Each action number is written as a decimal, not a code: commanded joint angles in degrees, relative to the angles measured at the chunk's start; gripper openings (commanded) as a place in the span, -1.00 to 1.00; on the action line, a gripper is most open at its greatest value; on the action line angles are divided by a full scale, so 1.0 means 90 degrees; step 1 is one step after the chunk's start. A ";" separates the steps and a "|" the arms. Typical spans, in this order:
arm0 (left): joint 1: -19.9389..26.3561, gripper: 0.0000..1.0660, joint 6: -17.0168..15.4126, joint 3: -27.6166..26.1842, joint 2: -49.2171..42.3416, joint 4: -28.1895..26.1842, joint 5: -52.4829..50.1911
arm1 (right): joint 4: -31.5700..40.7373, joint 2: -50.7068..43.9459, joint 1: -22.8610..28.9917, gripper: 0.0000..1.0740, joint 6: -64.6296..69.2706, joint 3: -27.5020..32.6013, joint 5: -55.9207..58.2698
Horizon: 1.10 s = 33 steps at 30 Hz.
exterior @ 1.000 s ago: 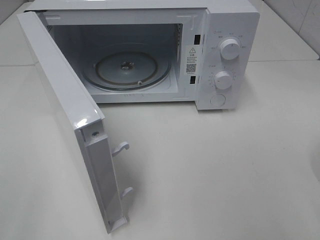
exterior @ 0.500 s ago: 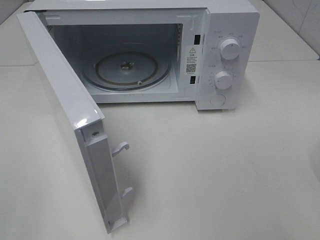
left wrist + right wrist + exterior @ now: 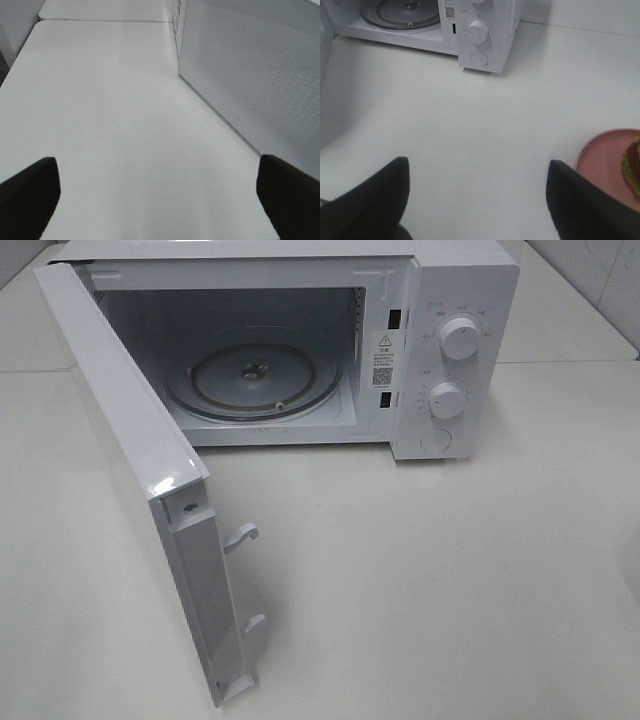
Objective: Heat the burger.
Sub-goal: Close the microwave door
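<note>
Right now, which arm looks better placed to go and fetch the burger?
The right arm, probably. Its open tool has the burger on the pink dish at the edge of its wrist view. The left tool, also open, sees only bare table behind the open microwave door.

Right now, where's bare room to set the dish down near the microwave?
Bare table in front of the microwave, between the open door and the control panel. The glass turntable inside is bare too. The pink dish with the burger takes one spot, seen only by the right wrist.
</note>
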 commanded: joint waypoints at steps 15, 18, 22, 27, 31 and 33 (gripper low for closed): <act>-0.0038 0.88 0.0000 0.0025 -0.0032 -0.0019 -0.0089 | 0.0000 -0.0382 -0.0127 0.39 -0.0045 0.0006 -0.0032; -0.0038 0.88 0.0000 0.0025 -0.0032 -0.0019 -0.0089 | 0.0000 -0.0382 -0.0452 0.39 -0.0038 0.0006 -0.0032; -0.0038 0.88 0.0000 0.0025 -0.0032 -0.0019 -0.0089 | 0.0000 -0.0382 -0.0719 0.39 -0.0038 0.0006 -0.0032; -0.0038 0.88 0.0000 0.0025 -0.0032 -0.0019 -0.0089 | 0.0000 -0.0382 -0.0853 0.39 -0.0038 0.0006 -0.0032; -0.0038 0.88 0.0000 0.0025 -0.0032 -0.0019 -0.0089 | 0.0000 -0.0376 -0.0853 0.39 0.0000 0.0006 -0.0032; -0.0038 0.88 0.0000 0.0025 -0.0032 -0.0019 -0.0089 | 0.0000 -0.0376 -0.0853 0.39 0.0000 0.0006 -0.0032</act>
